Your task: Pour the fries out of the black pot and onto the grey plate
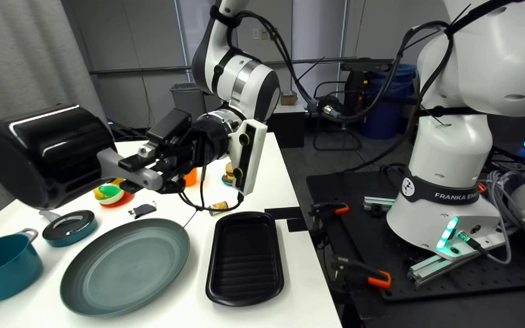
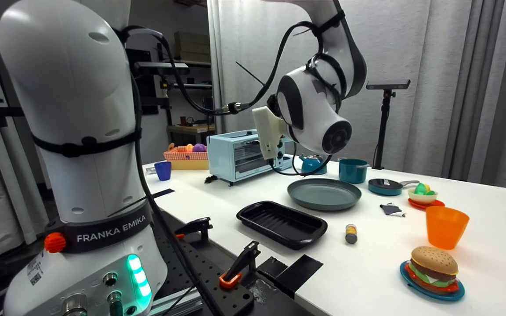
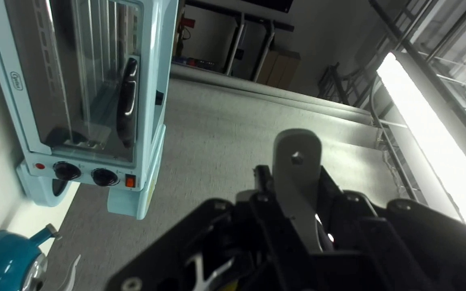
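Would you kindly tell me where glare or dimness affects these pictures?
Wrist view: the strip light is blown out white, while the gripper in the foreground is mostly dark; in an exterior view: white streaks on the glossy black pot; in both exterior views: the robot's base lights glow pale green.

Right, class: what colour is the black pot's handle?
The pot handle is grey; it shows best in an exterior view.

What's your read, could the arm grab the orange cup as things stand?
Probably not. The tool grips the handle of the black pot, leaving no free grip for the orange cup on the table. Putting the pot down first would likely be needed.
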Action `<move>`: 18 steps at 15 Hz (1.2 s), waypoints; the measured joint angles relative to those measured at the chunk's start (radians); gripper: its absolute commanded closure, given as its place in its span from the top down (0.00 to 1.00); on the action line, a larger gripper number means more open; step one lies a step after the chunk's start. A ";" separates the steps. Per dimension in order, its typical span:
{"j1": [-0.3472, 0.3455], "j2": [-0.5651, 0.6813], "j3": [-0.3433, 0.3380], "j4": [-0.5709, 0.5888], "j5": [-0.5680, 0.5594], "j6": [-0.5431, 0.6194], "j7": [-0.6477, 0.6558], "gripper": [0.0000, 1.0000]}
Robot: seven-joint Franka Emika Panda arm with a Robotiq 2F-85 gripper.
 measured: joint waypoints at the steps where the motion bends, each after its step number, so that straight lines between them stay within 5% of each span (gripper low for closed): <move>1: 0.000 0.007 -0.002 0.000 0.007 -0.022 0.000 0.07; 18: 0.003 0.095 -0.012 -0.001 0.078 -0.198 0.009 0.07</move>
